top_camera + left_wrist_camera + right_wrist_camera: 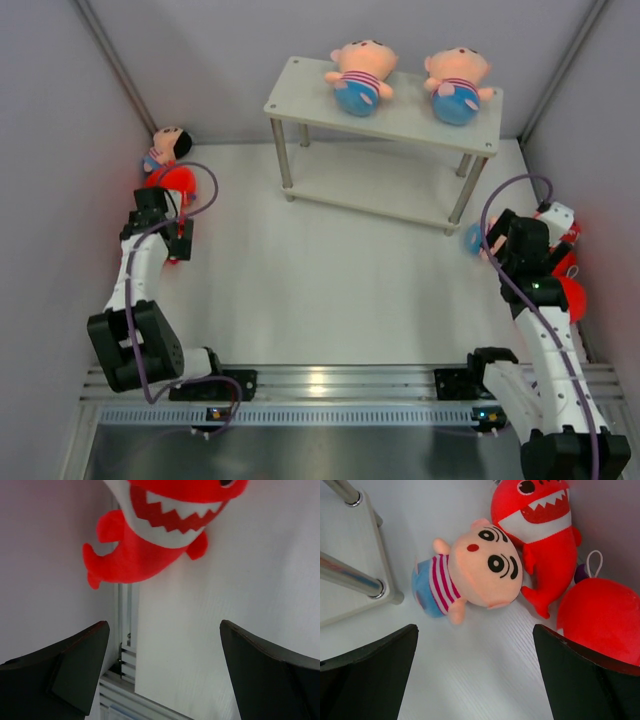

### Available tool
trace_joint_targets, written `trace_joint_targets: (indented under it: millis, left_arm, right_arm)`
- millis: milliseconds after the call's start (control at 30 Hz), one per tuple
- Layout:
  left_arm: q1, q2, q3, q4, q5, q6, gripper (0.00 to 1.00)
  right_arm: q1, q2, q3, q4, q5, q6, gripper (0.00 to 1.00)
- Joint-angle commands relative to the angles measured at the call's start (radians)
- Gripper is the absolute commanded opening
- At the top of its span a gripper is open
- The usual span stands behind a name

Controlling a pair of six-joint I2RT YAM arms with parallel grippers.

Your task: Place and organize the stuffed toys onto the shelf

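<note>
The shelf stands at the back with two peach dolls lying on its top board. My left gripper is open and empty, just short of a red shark by the left wall. In the left wrist view that shark lies ahead of the jaws. Another doll lies behind it. My right gripper is open and empty. In the right wrist view a doll lies just ahead of it, beside a red shark.
A second red plush with a white loop lies against the right wall. The shelf's front right leg and lower board are close to the left of the doll. The left wall is next to my left arm.
</note>
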Motion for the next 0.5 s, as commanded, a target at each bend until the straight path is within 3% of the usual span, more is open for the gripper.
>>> trace_joint_targets:
  millis: [0, 67, 200, 267, 333, 467]
  left_arm:
    - [0.049, 0.098, 0.132, -0.032, -0.108, 0.061, 0.98]
    - [0.078, 0.221, 0.258, -0.076, -0.112, 0.121, 0.98]
    - [0.118, 0.329, 0.379, -0.271, 0.284, 0.407, 0.98]
    - [0.151, 0.352, 0.373, -0.279, 0.327, 0.570, 0.98]
    - [0.209, 0.387, 0.400, -0.279, 0.362, 0.658, 0.98]
    - [0.224, 0.455, 0.355, -0.276, 0.307, 0.770, 0.98]
  right_arm:
    - [0.010, -0.027, -0.029, 0.094, -0.045, 0.006, 0.99]
    - [0.016, -0.036, -0.025, 0.097, -0.055, 0.005, 0.99]
    - [0.047, -0.058, 0.009, 0.082, -0.073, -0.007, 0.99]
    - [0.054, -0.063, 0.026, 0.076, -0.093, -0.009, 0.99]
    - [0.056, -0.069, 0.030, 0.076, -0.110, -0.006, 0.99]
    - [0.058, -0.092, 0.049, 0.062, -0.134, 0.012, 0.99]
